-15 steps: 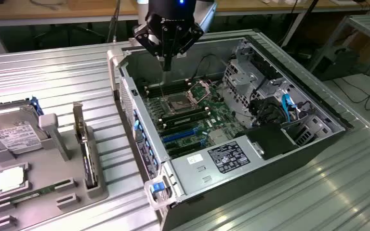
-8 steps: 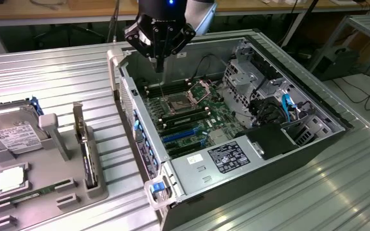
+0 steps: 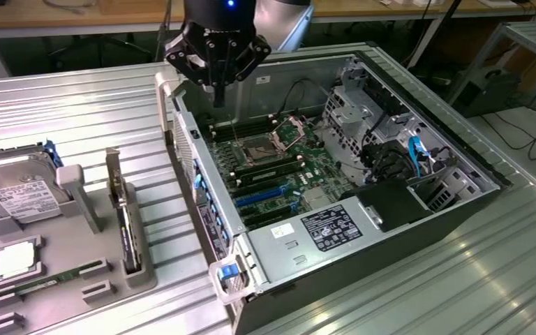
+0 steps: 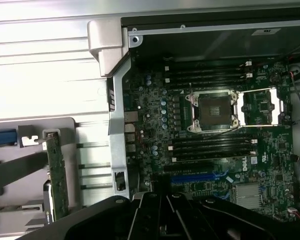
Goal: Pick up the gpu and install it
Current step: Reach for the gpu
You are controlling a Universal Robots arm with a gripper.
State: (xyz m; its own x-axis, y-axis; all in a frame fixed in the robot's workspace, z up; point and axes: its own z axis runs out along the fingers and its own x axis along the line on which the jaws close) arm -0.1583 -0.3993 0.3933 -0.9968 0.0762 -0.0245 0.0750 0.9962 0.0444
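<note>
**Hand** (image 3: 218, 98): upper centre of the exterior view, hanging over the far rim of the open computer case. It points down with its fingers clenched together and nothing between them. In the wrist view its dark body (image 4: 162, 212) sits over the motherboard.

**Gpu** (image 3: 126, 227): lower left of the exterior view. It stands on its long edge in a slot of the grey holder (image 3: 72, 244), silver bracket end farthest from the camera, well apart from the hand. In the wrist view the gpu (image 4: 55, 175) shows a green edge, outside the case wall.

**Computer case** (image 3: 454, 160): centre and right of the exterior view, on its side with the panel off.

**Motherboard** (image 3: 278, 167): exposed, blue slots (image 3: 259, 197) at its near end.

**Power supply** (image 3: 324, 227): labelled, at the near corner.

**Hard drive** (image 3: 21, 199): in the holder, at the exterior view's left edge.

**Memory stick** (image 3: 49, 283): flat in the holder, lower left.

**Worktop** (image 3: 82, 105): ribbed metal, carrying the holder and case.
</note>
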